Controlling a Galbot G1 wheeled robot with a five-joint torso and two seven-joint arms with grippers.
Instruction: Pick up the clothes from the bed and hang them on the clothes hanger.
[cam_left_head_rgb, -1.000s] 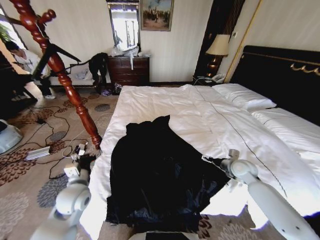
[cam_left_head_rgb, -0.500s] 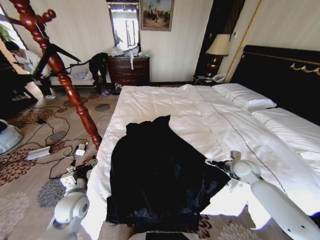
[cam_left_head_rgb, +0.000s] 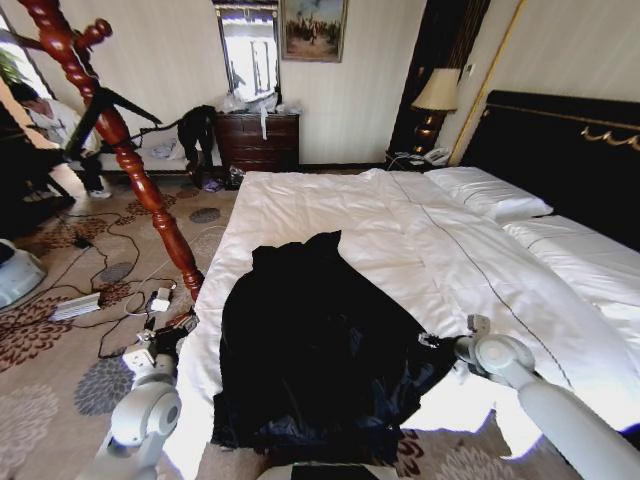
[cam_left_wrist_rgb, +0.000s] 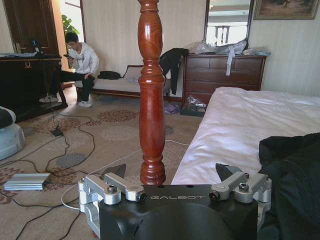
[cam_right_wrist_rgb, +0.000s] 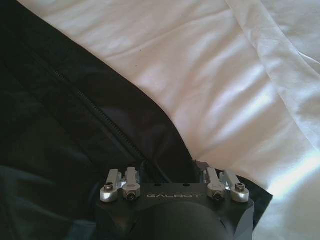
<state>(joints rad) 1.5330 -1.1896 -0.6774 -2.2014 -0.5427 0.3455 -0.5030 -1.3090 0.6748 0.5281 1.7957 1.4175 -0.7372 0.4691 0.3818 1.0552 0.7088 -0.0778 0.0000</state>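
Right gripper (cam_right_wrist_rgb: 171, 170) sits at the clothes' (cam_left_head_rgb: 320, 345) edge, grip seemingly still closing, unclear.

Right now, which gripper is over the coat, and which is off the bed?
The right gripper is at the coat, over its zipper edge. The left gripper is open beside the bed, facing the stand.

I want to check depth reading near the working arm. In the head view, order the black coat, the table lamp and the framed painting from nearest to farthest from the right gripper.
From the right gripper, at the coat's edge on the bed:
1. Black coat, directly beside it, spread on the duvet.
2. Table lamp, beyond the pillows by the headboard.
3. Framed painting, high on the far wall.
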